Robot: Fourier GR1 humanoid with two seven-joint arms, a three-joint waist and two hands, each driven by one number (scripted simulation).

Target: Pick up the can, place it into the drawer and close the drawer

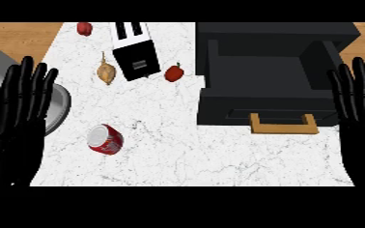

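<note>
A red can (pixel 105 139) stands upright on the white marble counter (pixel 185 159), silver top facing up. The black drawer (pixel 267 84) stands pulled open at the right, its inside dark and bare, with a tan handle (pixel 283 124) on its front. My left hand (pixel 25 106) rests open at the left edge, fingers up, well left of the can. At the right edge my right hand (pixel 349 101) rests open too, fingers up, beside the drawer. Neither hand touches anything.
A black and white toaster (pixel 135 52) stands at the back. Near it lie a tan garlic bulb (pixel 107 71), a red pepper (pixel 174 73) and another red vegetable (pixel 84 28). A grey round sink rim (pixel 58 107) shows behind the left hand.
</note>
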